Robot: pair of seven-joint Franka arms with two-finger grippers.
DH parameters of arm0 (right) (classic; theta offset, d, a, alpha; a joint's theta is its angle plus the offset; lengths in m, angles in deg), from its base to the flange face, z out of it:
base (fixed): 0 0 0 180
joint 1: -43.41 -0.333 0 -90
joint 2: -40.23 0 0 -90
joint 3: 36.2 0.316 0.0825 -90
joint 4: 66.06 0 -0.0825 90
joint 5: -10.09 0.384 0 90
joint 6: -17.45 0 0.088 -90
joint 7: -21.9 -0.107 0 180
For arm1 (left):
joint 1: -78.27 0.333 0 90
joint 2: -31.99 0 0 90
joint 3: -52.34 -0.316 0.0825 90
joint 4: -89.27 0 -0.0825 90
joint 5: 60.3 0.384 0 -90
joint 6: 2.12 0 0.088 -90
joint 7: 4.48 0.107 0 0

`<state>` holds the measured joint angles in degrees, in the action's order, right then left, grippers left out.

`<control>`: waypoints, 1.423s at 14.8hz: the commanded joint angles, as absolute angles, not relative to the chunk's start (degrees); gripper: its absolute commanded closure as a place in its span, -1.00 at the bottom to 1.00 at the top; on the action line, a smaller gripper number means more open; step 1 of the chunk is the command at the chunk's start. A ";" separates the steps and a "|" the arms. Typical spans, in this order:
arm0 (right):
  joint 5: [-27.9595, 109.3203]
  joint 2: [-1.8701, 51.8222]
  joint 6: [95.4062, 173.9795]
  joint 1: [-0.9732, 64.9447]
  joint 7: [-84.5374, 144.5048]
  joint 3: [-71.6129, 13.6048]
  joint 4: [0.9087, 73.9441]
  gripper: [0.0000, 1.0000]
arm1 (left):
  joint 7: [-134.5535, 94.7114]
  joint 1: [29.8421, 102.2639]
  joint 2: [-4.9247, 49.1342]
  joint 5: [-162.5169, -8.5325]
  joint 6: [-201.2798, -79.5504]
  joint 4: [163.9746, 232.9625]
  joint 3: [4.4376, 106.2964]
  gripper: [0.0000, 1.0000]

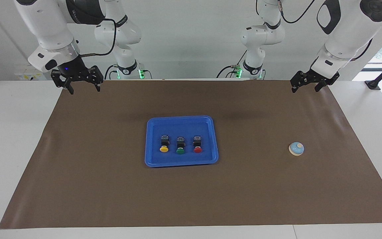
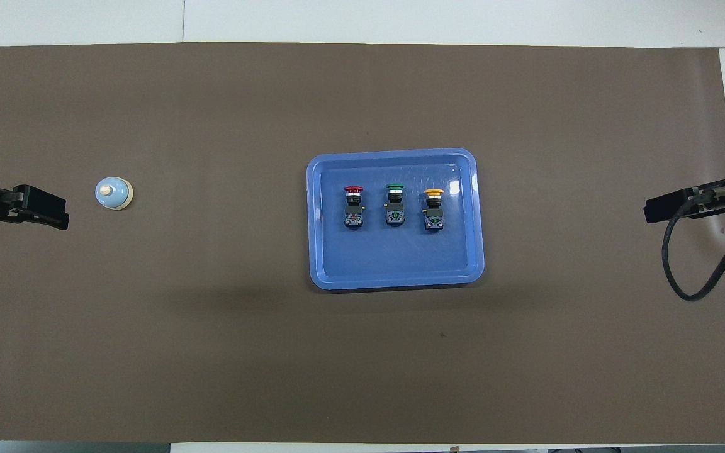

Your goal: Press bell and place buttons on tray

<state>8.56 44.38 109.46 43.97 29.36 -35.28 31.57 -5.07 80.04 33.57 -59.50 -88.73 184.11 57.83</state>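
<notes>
Buttons (image 1: 180, 144) are seen lying in the tray (image 1: 151, 146), well apart from both tools.
Left tool (image 1: 310, 84) and right tool (image 1: 84, 87) are held apart, cut off overhead; the bell (image 1: 296, 149) is untouched.

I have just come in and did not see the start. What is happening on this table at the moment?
Nothing is being handled now. The three buttons, yellow, green and red, lie in a row on the blue tray at the middle of the brown mat. The small bell stands alone on the mat toward the left arm's end. The left gripper and the right gripper are both open and empty, raised over the middle of the mat's left and right edges. Both arms wait.
</notes>
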 commanded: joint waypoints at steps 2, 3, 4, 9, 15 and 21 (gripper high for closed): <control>9.12 44.27 108.33 44.29 28.66 -35.24 31.32 -1.00 | -5.01 79.85 33.40 -58.54 -87.46 183.40 57.61 -1.00; 9.12 44.27 108.33 44.29 28.66 -35.32 31.32 -1.00 | -5.01 79.85 33.40 -58.54 -87.46 183.40 57.61 -1.00; 9.12 44.27 108.33 44.29 28.66 -35.33 31.32 -1.00 | -5.01 79.85 33.40 -58.54 -87.46 183.40 57.61 -1.00; 9.12 44.27 108.33 44.29 28.66 -35.24 31.32 -1.00 | -5.01 79.85 33.40 -58.54 -87.46 183.40 57.61 -1.00; 9.12 44.27 108.33 44.29 28.66 -35.33 31.32 -1.00 | -5.01 79.85 33.40 -58.54 -87.46 183.40 57.61 -1.00; 9.12 44.27 108.33 44.29 28.66 -35.33 31.32 -1.00 | -4.83 78.97 33.22 -58.54 -90.34 183.31 57.88 -1.00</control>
<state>8.56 44.35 109.45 44.00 29.34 -35.34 31.57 -5.07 79.93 33.57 -59.50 -89.02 184.10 58.09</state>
